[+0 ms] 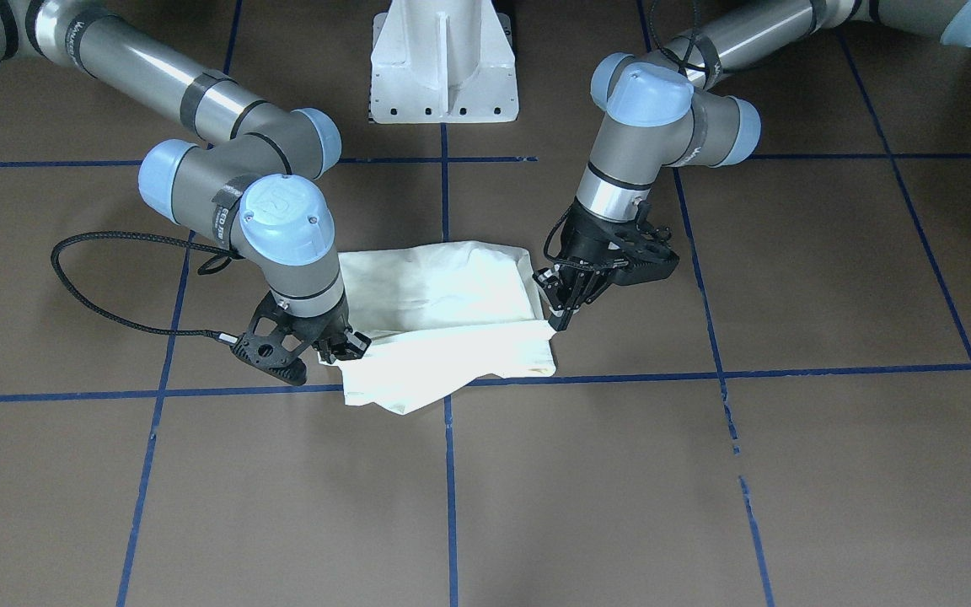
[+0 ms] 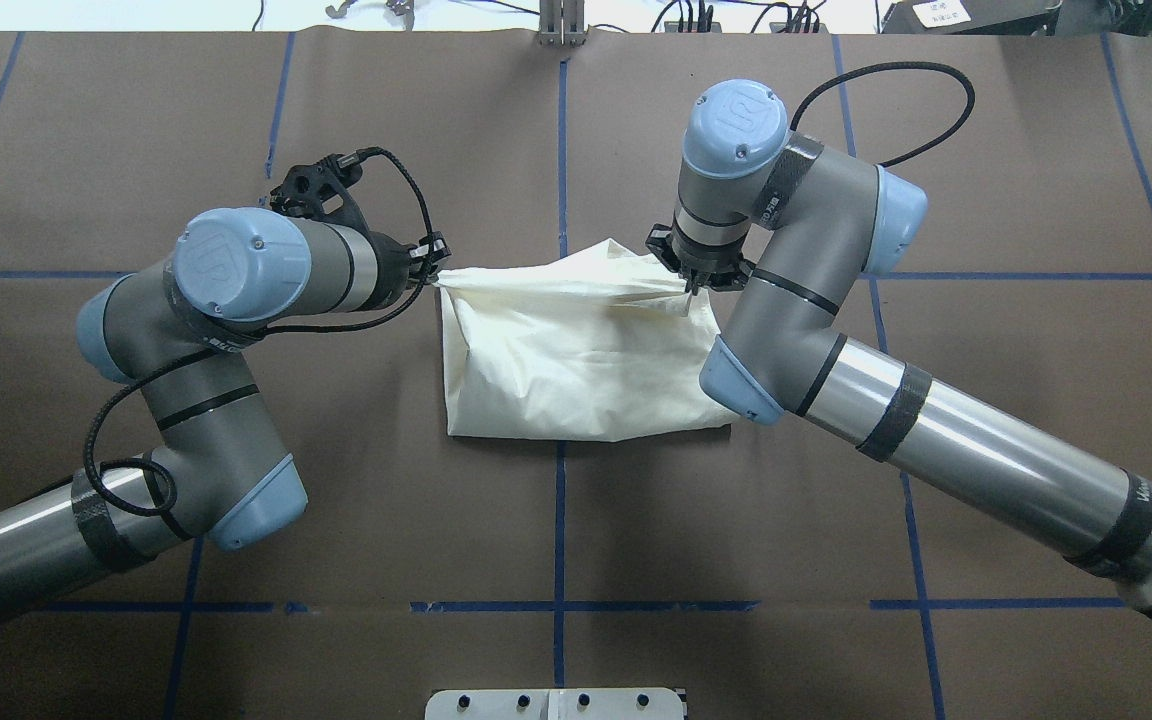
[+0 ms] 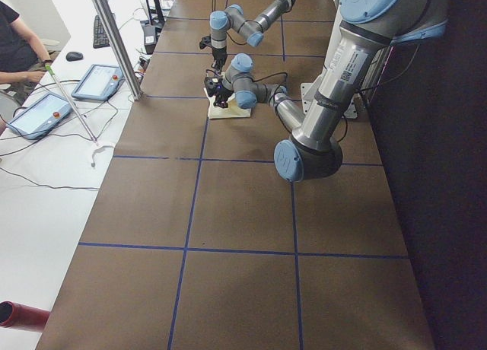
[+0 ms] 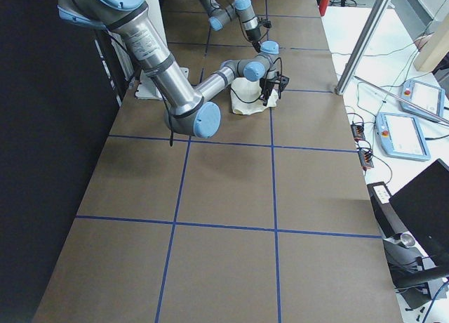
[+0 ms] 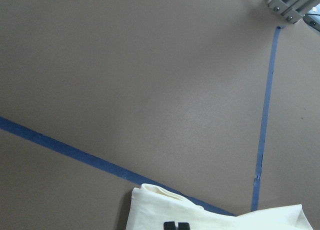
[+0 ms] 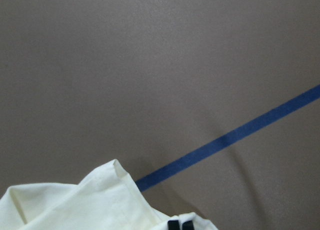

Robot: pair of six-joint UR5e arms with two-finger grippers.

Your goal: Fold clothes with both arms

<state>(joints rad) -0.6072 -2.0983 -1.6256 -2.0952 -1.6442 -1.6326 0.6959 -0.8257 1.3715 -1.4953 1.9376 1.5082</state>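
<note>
Here, the cream shirt [image 2: 576,350] lies partly folded at the centre of the overhead frame, on the brown surface [image 2: 386,500]. The left arm [image 2: 206,410] and right arm [image 2: 806,310] each have jaws clamped on an upper corner, with that edge raised taut between them. Judged step: mid-fold. The next move calls for the left arm to let go of its corner.
</note>
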